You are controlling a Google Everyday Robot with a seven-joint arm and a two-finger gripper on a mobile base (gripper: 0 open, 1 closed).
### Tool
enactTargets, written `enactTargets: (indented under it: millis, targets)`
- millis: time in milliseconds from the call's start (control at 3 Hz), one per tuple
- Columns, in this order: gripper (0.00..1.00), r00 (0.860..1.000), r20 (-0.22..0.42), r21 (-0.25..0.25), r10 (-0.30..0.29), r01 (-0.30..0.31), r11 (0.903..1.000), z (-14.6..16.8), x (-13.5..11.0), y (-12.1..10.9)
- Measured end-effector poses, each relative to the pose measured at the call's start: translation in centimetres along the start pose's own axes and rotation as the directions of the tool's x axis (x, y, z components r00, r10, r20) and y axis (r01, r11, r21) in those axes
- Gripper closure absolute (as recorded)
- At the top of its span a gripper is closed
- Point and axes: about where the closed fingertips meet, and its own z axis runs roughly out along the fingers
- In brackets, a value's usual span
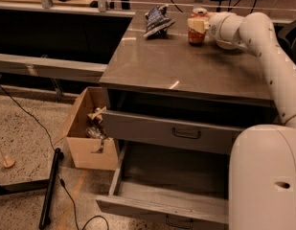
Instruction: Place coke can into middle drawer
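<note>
Gripper point(197, 26) closing on the upright coke can point(196, 37) at one o'clock on the cabinet top point(186, 68), snack bag point(156, 20) at the can's nine o'clock, middle drawer point(162, 195) open at six o'clock.

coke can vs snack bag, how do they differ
The coke can is red, cylindrical and upright; the snack bag is dark blue-and-white and crumpled. The claw is at the coke can; the snack bag sits apart from it. Both rest on the countertop, far side.
</note>
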Motion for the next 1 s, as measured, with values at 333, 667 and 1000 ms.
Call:
enactTargets:
  millis: [333,667,1000]
  targets:
    - [0.98,0.998,0.043,-0.024,-0.041,0.042,0.9988,-5.1,-3.1,-0.5]
    - [1.0,0.993,0.111,-0.024,-0.045,0.048,0.9986,-13.1,-7.3,0.3]
    - [1.0,0.991,0.132,-0.065,-0.015,0.024,0.9976,-19.6,-8.3,3.4]
